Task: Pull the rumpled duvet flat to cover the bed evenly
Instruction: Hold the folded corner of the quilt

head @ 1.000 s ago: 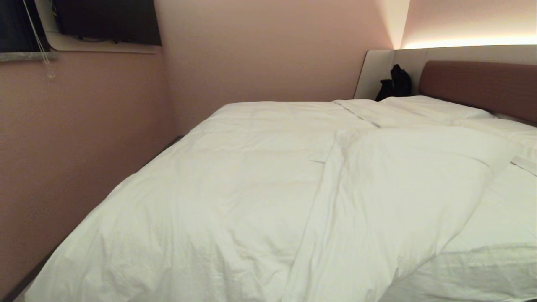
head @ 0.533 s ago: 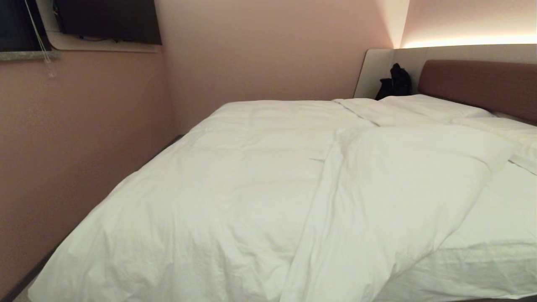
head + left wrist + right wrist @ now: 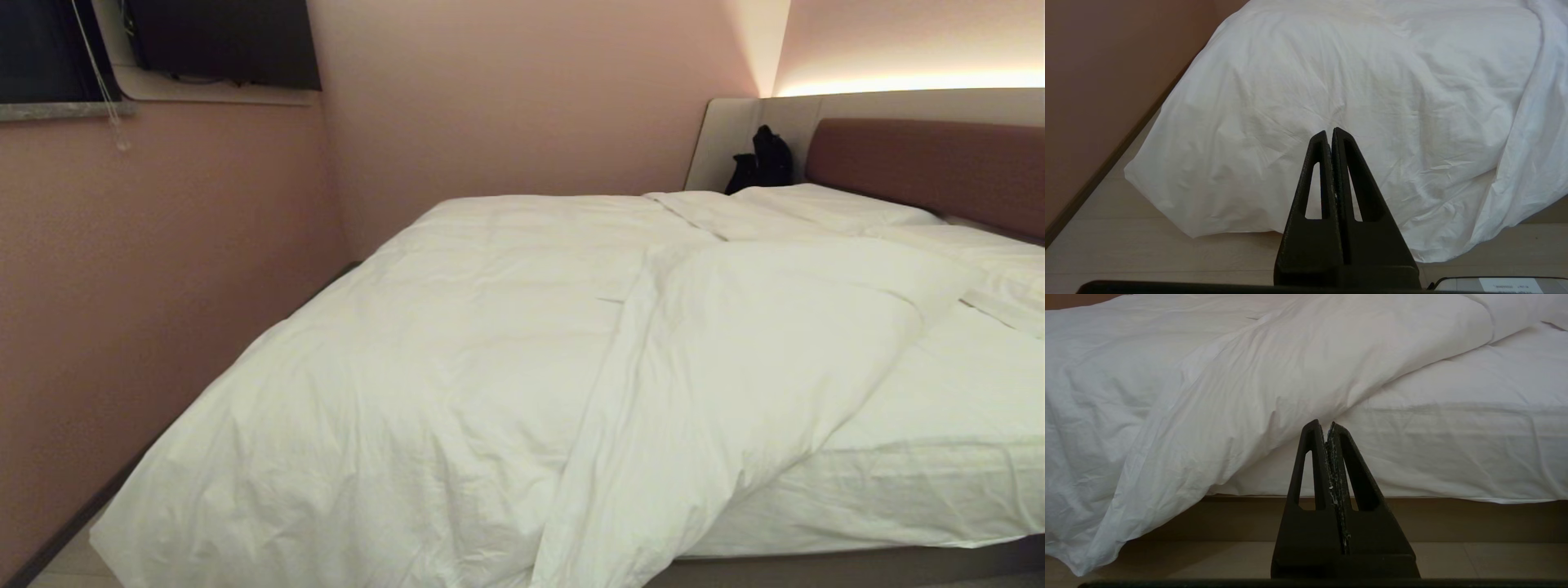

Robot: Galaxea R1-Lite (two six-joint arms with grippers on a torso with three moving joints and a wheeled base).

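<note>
The puffy white duvet [image 3: 457, 359] lies rumpled over the left and middle of the bed [image 3: 939, 400], with one part folded back diagonally, baring the sheet on the right. Its near corner hangs down to the floor, as the left wrist view [image 3: 1298, 102] and the right wrist view [image 3: 1180, 404] both show. My left gripper [image 3: 1329, 131] is shut and empty, held short of the hanging corner. My right gripper [image 3: 1323, 424] is shut and empty too, facing the bed's side where the duvet's folded edge meets the sheet. Neither arm shows in the head view.
A pink wall [image 3: 163, 269] runs close along the bed's left side. The reddish-brown headboard [image 3: 931, 167] and white pillows [image 3: 833, 208] are at the far right, with a black object [image 3: 763, 163] in the corner. Light wood floor [image 3: 1147, 249] lies before the bed.
The whole head view has shifted: the bed's near part sits higher and farther off, and its base and the floor now show at the bottom. The camera moved; the duvet lies as before.
</note>
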